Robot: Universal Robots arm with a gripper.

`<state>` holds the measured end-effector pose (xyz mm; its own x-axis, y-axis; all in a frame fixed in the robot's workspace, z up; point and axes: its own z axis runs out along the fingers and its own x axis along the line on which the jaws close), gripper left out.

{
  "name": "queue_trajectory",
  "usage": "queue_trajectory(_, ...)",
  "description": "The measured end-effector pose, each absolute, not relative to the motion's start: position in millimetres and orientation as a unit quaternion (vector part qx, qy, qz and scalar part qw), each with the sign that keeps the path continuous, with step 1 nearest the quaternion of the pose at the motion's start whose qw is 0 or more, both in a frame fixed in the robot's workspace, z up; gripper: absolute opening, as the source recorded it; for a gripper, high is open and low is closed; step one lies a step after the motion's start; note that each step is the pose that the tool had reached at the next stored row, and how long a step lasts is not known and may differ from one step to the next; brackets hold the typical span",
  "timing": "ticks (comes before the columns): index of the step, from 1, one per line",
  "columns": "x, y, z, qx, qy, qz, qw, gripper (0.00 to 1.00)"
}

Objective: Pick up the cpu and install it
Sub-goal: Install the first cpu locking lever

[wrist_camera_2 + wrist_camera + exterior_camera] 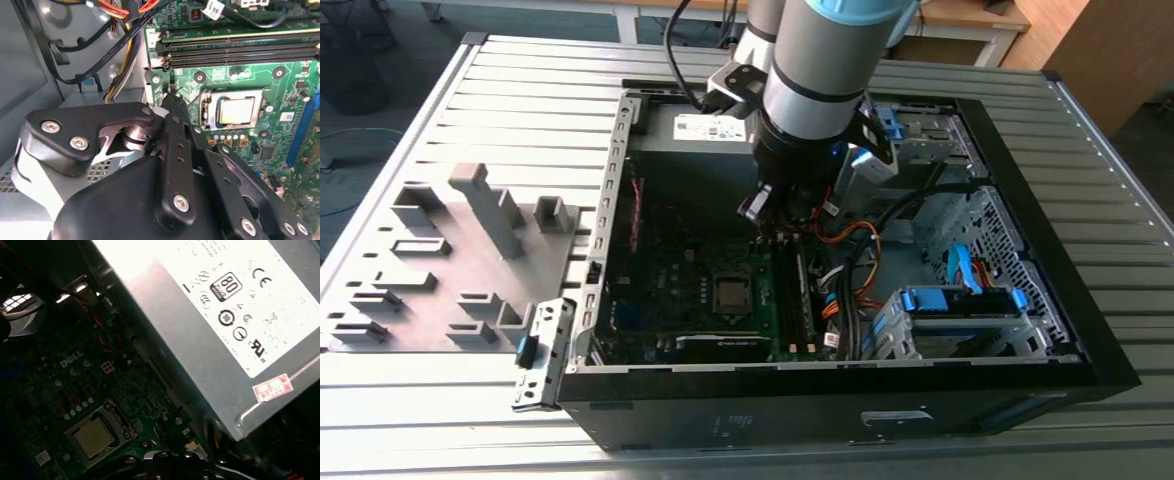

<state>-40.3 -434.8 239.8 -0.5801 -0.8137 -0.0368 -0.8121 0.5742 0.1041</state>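
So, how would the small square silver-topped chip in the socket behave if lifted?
The flat silver-grey square cpu looks thin, so probably stiff and light. Its smooth metal top may be slippery. Being flat, it should not roll.

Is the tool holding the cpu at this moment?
No. In the second wrist view the cpu lies flat in its socket on the green motherboard, apart from the tool.

cpu [236, 111] top matt silver metal; PSU box [192, 370] smooth grey metal w/ white paper label [225, 295]
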Motion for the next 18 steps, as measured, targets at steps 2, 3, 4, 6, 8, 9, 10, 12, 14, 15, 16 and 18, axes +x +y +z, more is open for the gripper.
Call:
queue_trajectory(2,-40.3,-434.8,239.1,0.472,-0.880,-0.055,0.008,0.11)
queue_trajectory(3,-40.3,-434.8,238.9,0.479,-0.876,-0.055,0.009,0.11)
queue_trajectory(4,-40.3,-434.8,238.7,0.484,-0.873,-0.055,0.009,0.11)
queue_trajectory(6,-40.7,-434.9,238.4,0.494,-0.868,-0.054,0.010,0.11)
queue_trajectory(8,-41.2,-434.9,238.2,0.503,-0.862,-0.054,0.011,0.11)
queue_trajectory(9,-41.5,-434.8,238.1,0.508,-0.860,-0.054,0.011,0.11)
queue_trajectory(10,-41.9,-434.9,238.1,0.512,-0.857,-0.054,0.011,0.11)
queue_trajectory(12,-42.6,-434.8,238.0,0.519,-0.853,-0.053,0.012,0.11)
queue_trajectory(14,-43.5,-434.8,237.9,0.526,-0.849,-0.052,0.013,0.11)
queue_trajectory(15,-44.4,-434.9,237.9,0.528,-0.847,-0.052,0.013,0.11)
queue_trajectory(16,-45.4,-435.1,237.9,0.529,-0.847,-0.051,0.014,0.11)
queue_trajectory(18,-46.5,-435.5,237.9,0.532,-0.845,-0.049,0.015,0.11)
